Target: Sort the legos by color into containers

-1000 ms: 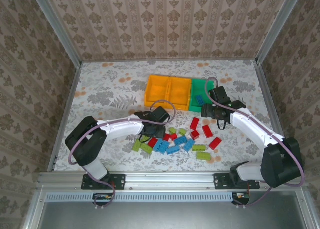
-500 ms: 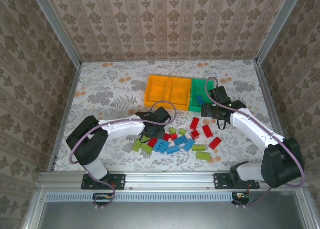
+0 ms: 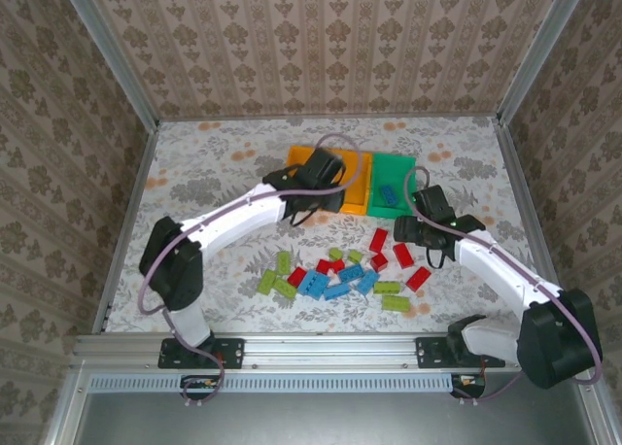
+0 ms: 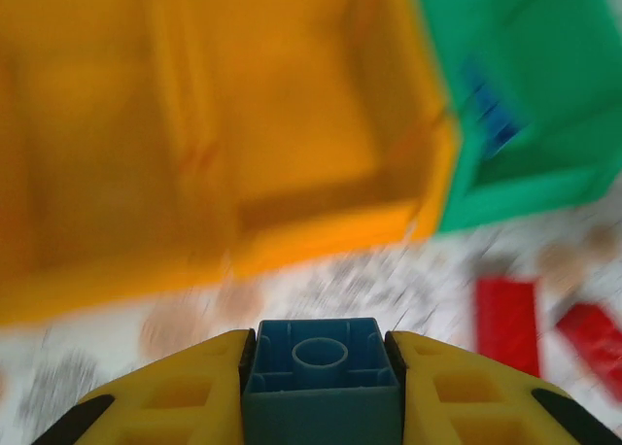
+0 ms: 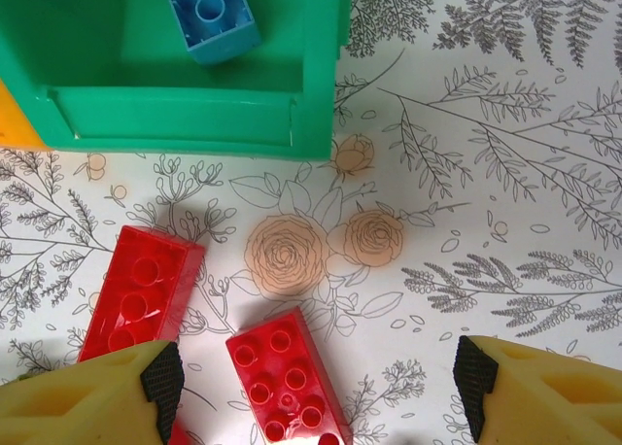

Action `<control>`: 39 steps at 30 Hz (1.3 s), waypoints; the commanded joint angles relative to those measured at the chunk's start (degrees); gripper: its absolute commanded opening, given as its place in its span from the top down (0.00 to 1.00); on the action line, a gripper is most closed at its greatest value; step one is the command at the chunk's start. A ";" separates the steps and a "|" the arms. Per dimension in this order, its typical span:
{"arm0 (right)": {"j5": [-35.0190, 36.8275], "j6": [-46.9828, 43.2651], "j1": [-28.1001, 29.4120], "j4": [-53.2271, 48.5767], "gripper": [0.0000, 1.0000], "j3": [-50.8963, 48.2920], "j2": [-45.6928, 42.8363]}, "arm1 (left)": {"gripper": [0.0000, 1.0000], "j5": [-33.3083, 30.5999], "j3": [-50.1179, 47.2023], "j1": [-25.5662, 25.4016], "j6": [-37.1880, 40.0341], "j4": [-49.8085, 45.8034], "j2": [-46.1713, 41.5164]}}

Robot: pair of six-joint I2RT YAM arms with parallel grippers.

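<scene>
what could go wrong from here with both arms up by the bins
1. The left hand grips a blue brick by the orange bins, while the other blue brick lies in the green bin. Letting go here would likely mix colors.
2. The right hand hangs open over two red bricks lying close together. Closing on one may nudge the other.
3. Both arms crowd the green bin and might collide.

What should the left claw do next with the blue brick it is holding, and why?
Probably swing it to the right, over the green bin, before letting go. The left claw is shut on a blue brick just in front of the orange bins. The green bin beside them holds a second blue brick, so blue seems to belong there.
</scene>
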 commanded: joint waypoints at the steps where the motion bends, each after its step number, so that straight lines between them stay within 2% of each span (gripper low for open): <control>1: -1.28 2.24 0.24 2.21 0.23 -2.05 -2.31 | 0.73 5.91 9.48 -0.16 9.25 0.73 7.86; 7: -3.24 3.03 0.32 2.58 0.23 -3.87 -3.00 | 0.73 15.05 23.58 0.51 10.32 2.49 20.70; 13: -4.63 2.82 0.31 2.55 0.23 -4.49 -3.82 | 0.72 21.16 30.41 1.50 7.32 5.15 27.73; 17: -6.57 2.72 0.37 3.28 0.24 -5.03 -4.74 | 0.69 22.98 30.91 1.42 5.62 7.59 28.95; 19: -9.34 1.65 0.52 4.15 0.24 -5.39 -4.84 | 0.64 23.24 31.31 1.63 4.87 7.54 29.35; 21: -11.17 0.53 1.48 4.19 0.26 -5.24 -4.62 | 0.53 23.38 30.95 1.77 3.76 7.50 29.29; 24: -11.90 -1.41 4.77 3.02 0.26 -4.48 -3.85 | 0.29 22.99 28.86 2.11 2.09 8.36 27.74; 26: -11.22 -1.37 7.27 1.81 0.27 -3.88 -3.03 | 0.20 23.06 26.81 2.29 0.84 9.90 25.84; 27: -10.61 -1.00 8.51 0.91 0.27 -3.44 -2.42 | 0.05 22.96 25.77 2.38 0.08 10.63 24.61; 28: -10.05 -0.46 9.62 0.00 0.27 -3.08 -1.85 | 0.00 22.65 24.66 2.40 -0.56 11.26 23.36; 32: -9.72 0.21 13.49 -0.63 0.27 -3.17 -0.23 | 0.00 20.45 21.15 2.91 -1.67 11.55 19.08; 39: -7.95 -1.62 17.20 0.11 0.27 -1.76 4.91 | 0.00 20.24 7.77 6.08 -5.27 17.03 9.14</control>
